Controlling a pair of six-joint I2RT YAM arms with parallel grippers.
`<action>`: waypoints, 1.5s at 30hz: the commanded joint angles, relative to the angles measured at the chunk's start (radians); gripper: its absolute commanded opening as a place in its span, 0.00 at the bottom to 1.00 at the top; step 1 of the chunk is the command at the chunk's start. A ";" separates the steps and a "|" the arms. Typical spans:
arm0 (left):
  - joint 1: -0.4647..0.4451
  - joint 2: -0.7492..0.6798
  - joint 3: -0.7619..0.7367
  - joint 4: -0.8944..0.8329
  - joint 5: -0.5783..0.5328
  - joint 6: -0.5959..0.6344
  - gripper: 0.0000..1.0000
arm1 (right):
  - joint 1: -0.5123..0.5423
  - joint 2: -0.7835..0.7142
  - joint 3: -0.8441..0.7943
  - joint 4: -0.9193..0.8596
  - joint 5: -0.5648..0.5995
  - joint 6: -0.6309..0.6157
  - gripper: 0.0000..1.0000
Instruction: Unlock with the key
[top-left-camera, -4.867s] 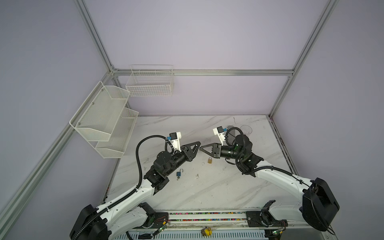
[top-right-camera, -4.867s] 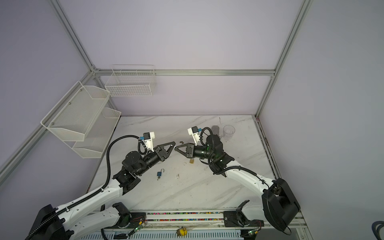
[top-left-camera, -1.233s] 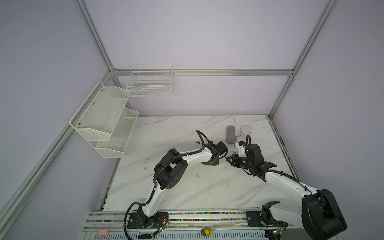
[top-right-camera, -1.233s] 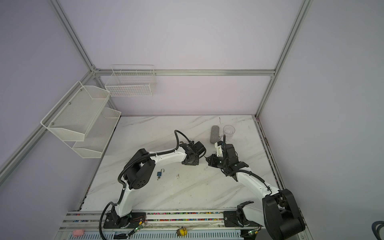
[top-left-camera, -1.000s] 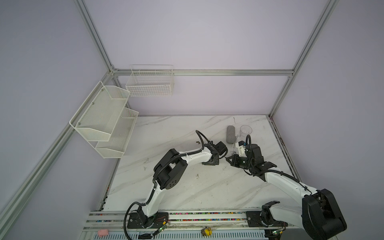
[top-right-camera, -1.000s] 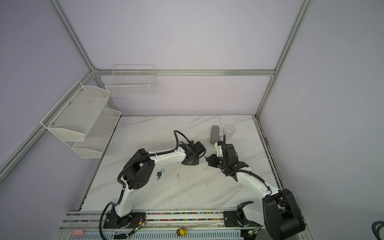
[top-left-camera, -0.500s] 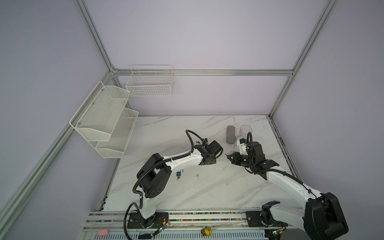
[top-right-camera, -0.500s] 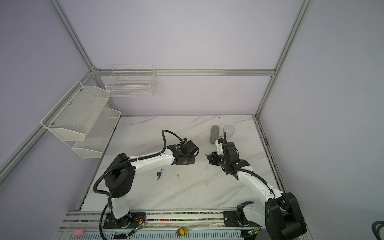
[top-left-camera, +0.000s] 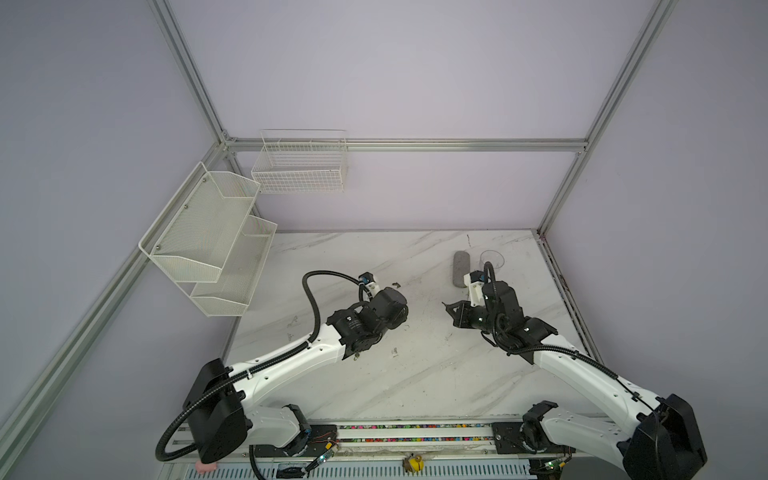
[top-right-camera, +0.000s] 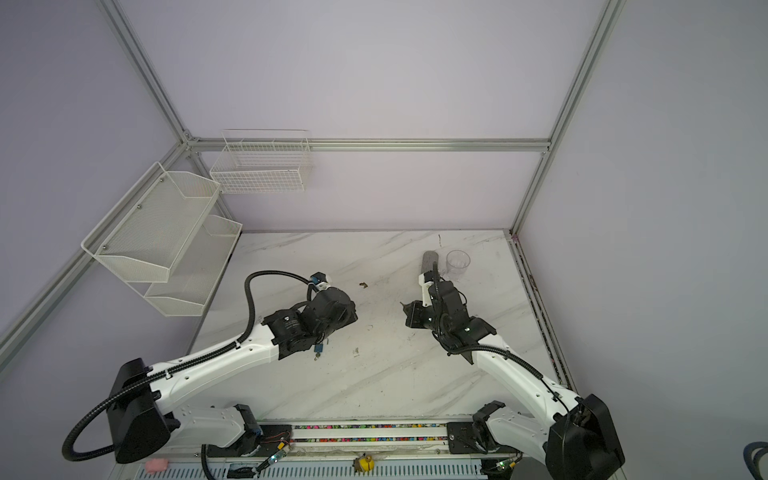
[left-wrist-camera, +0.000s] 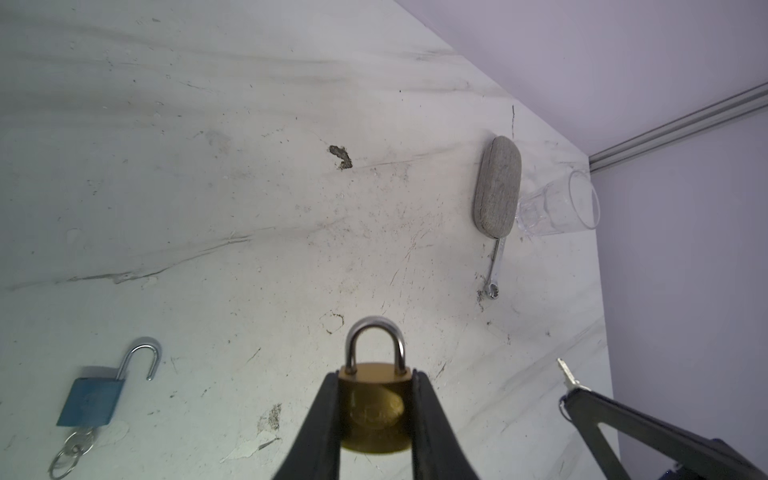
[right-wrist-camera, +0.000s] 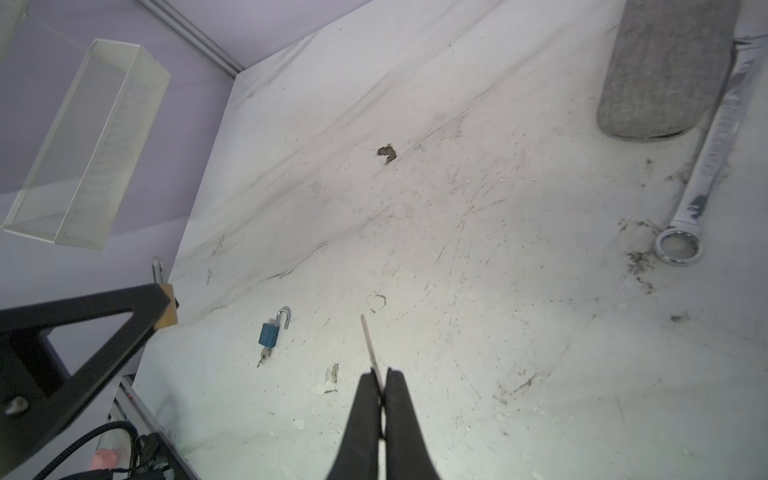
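Left wrist view showed the left gripper (left-wrist-camera: 375, 377) clamped on the body of the brass padlock (left-wrist-camera: 376, 411), with the shackle closed and pointing away from the jaws, over the marble table (left-wrist-camera: 249, 187). Right wrist view showed the right gripper (right-wrist-camera: 382, 376) closed on the key (right-wrist-camera: 370, 345), with the blade protruding forward, well apart from the brass padlock. A blue padlock (left-wrist-camera: 89, 401) lay on the table with its shackle open and a key ring at its base.

Table (left-wrist-camera: 249, 208): white marble-look, smooth, scuffed and chipped. Brass padlock (left-wrist-camera: 376, 411): dull yellow metal, shiny steel shackle. Blue padlock (left-wrist-camera: 89, 401): matt painted body, chrome shackle. Key (right-wrist-camera: 370, 345): bare silvery metal. Case (left-wrist-camera: 497, 185) near far edge: grey woven cloth. Cup (left-wrist-camera: 557, 205): clear, glossy. Wrench (right-wrist-camera: 708, 162): polished chrome.
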 joint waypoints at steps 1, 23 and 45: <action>0.007 -0.087 -0.084 0.101 -0.073 -0.071 0.00 | 0.074 -0.014 -0.003 0.086 0.106 0.086 0.00; 0.006 -0.158 -0.078 0.149 -0.027 -0.155 0.00 | 0.441 0.144 -0.012 0.521 0.316 0.316 0.00; 0.006 -0.145 -0.070 0.191 -0.001 -0.170 0.00 | 0.443 0.190 -0.021 0.623 0.300 0.365 0.00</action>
